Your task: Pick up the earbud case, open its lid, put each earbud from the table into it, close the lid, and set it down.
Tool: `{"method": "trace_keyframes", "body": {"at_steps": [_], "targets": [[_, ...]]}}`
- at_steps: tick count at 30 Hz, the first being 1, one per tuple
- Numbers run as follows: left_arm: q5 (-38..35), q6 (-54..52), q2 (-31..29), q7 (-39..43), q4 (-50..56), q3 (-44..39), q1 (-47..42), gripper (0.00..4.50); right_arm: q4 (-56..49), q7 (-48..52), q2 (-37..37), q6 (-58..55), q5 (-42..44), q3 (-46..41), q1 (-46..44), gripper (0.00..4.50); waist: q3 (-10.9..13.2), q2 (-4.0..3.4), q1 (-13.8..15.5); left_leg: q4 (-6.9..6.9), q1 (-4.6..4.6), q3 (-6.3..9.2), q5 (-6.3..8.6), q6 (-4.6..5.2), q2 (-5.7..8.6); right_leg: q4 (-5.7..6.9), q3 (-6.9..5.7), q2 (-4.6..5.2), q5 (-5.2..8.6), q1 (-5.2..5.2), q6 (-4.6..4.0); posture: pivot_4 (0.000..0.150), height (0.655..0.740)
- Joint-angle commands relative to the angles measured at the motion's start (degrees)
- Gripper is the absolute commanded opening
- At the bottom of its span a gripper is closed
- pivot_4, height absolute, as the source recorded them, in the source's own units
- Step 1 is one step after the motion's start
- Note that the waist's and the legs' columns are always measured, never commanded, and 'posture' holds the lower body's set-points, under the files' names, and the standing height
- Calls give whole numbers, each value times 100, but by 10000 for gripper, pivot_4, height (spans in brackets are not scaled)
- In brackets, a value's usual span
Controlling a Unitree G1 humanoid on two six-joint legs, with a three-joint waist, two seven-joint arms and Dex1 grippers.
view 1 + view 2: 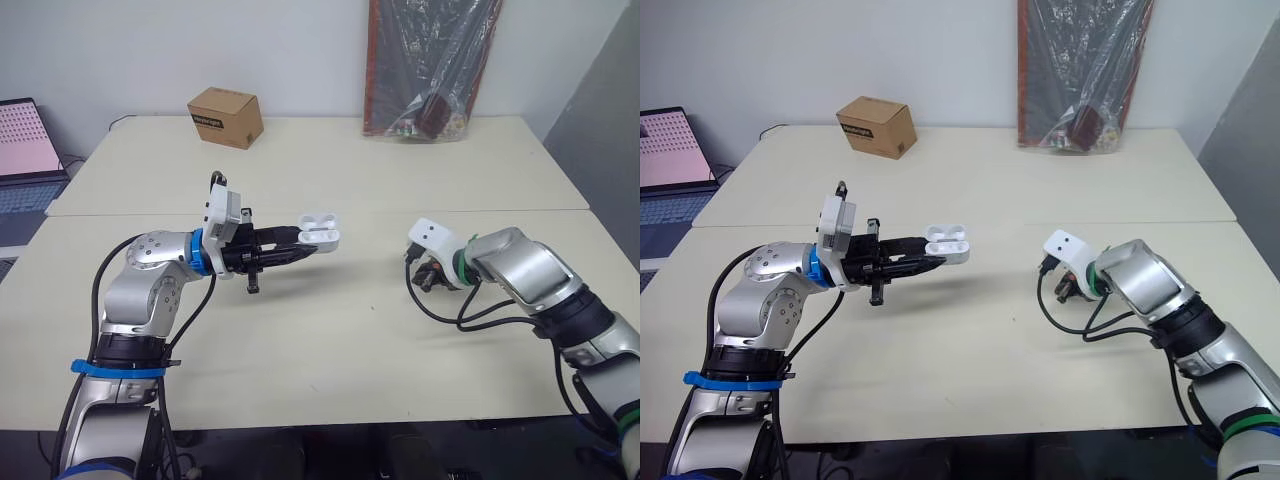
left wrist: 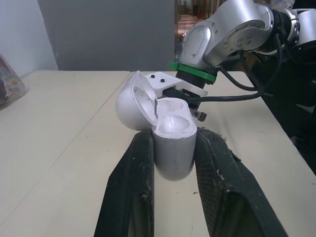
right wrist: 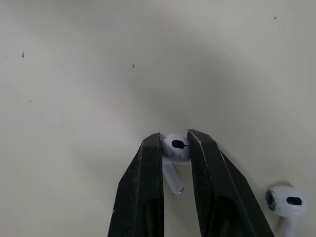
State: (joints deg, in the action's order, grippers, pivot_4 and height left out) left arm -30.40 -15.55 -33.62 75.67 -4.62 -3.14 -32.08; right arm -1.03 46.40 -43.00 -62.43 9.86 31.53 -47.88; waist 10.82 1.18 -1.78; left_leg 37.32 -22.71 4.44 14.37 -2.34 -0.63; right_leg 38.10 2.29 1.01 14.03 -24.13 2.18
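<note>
Left claw (image 1: pixel 297 243): clenched on the earbud case, one black finger against each side of its lower body; just left of centre in the left eye view, pointing toward the right of the frame.
Earbud case (image 2: pixel 173 143): white, held clear of the bench near the centre of the left eye view.
Lid (image 2: pixel 134 104): swung open and tipped back from the body; both earbud wells look empty.
Right claw (image 3: pixel 175 140): grasping a white earbud, down at the bench surface, right of centre in the left eye view.
Held earbud (image 3: pixel 176 148): its rounded head is pinched between the two fingertips, and its stem lies in the gap between the fingers.
Second earbud (image 3: pixel 287 201): white, lying on the bench just beside the right claw, apart from its fingers.
Bench (image 1: pixel 330 330): pale cream, two tops with a seam across the middle.
Cardboard box (image 1: pixel 226 116): upper left, on the far top.
Laptop (image 1: pixel 25 140): left edge, screen lit.
Plastic-wrapped package (image 1: pixel 430 60): upper right, leaning against the wall.
</note>
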Motion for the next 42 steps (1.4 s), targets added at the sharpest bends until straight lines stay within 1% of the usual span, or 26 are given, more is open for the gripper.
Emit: {"method": "trace_keyframes", "body": {"at_steps": [1, 5, 8, 11, 16, 21, 23, 24, 28, 29, 34, 42], "targets": [[-81, 45, -41, 18, 185, -47, -47, 7858, -404, 748, -453, 647, -136, 193, 37, 3839, 0, 0, -2, 0, 0, 0, 0, 0, 0, -2, 0, 0, 0, 0, 0, 1500, 7400], [-69, 61, -38, 27, 169, -36, -52, 7858, -726, 1636, -962, 1475, -286, 415, 170, 3839, 0, 0, -7, -2, 1, -1, 0, 0, 0, -2, 1, 0, 1, -2, 1, 1500, 7400], [-65, 68, -44, 30, 191, -33, -25, 7858, -645, 1984, -1099, 1978, -492, 461, 252, 3839, 0, 0, -12, -1, 2, -1, 0, 0, -2, -1, 1, -1, 1, -1, 1, 1500, 7400], [-62, 72, -50, 24, 216, -32, -5, 7858, -437, 2172, -1076, 2247, -691, 451, 296, 3839, 0, 0, -15, 3, 4, -3, 0, 0, -2, 2, 2, -1, 0, 0, 2, 1500, 7400], [-69, 60, -62, -5, 261, -47, 28, 7858, -113, 2244, -883, 2341, -938, 380, 330, 3839, 0, 0, -14, 9, 2, -3, 0, 0, -2, 3, 2, -1, 0, 1, 1, 1500, 7400], [-70, 56, -71, -19, 276, -54, 45, 7858, -67, 2324, -810, 2422, -1088, 281, 460, 3839, 0, 0, -13, 20, 4, -2, 0, 0, -3, 7, 2, -1, -2, 4, 3, 1500, 7400], [-70, 57, -69, -20, 271, -52, 41, 7858, -70, 2351, -785, 2404, -1124, 244, 482, 11573, 0, 0, -13, 29, 3, -1, 0, 0, -3, 11, 2, -1, -3, 6, 4, 1500, 7400], [-69, 58, -67, -21, 271, -50, 40, 7858, -80, 2367, -772, 2390, -1137, 222, 496, 14295, 0, 1, -13, 35, 3, -2, 0, 0, -3, 13, 2, -1, -4, 7, 5, 1500, 7400], [-64, 65, -59, -15, 254, -42, 28, 7858, -231, 2418, -793, 2433, -1275, 193, 530, 29012, 0, 1, -8, 44, 0, -1, 0, 0, -2, 14, 2, -1, -5, 9, 8, 1500, 7400], [-62, 68, -58, -12, 248, -40, 24, 7858, -296, 2456, -814, 2451, -1307, 192, 522, 32108, 0, 1, -8, 44, 0, -2, 0, 0, -2, 13, 2, -1, -6, 8, 8, 1500, 7400], [-41, 92, -40, -7, 204, -23, -14, 7858, -677, 2737, -871, 2206, -1544, 291, 297, 32108, 0, 0, -8, 44, -4, -2, 1, 0, -2, 13, 2, -1, -6, 6, 8, 1500, 7400], [-29, 132, 17, -37, 166, 12, -62, 7858, -1027, 3097, -758, 1561, -2326, 911, -322, 32108, 0, 0, -8, 52, -3, 0, 1, -1, -1, 21, 2, -1, -5, 5, 9, 1500, 7400]]}}
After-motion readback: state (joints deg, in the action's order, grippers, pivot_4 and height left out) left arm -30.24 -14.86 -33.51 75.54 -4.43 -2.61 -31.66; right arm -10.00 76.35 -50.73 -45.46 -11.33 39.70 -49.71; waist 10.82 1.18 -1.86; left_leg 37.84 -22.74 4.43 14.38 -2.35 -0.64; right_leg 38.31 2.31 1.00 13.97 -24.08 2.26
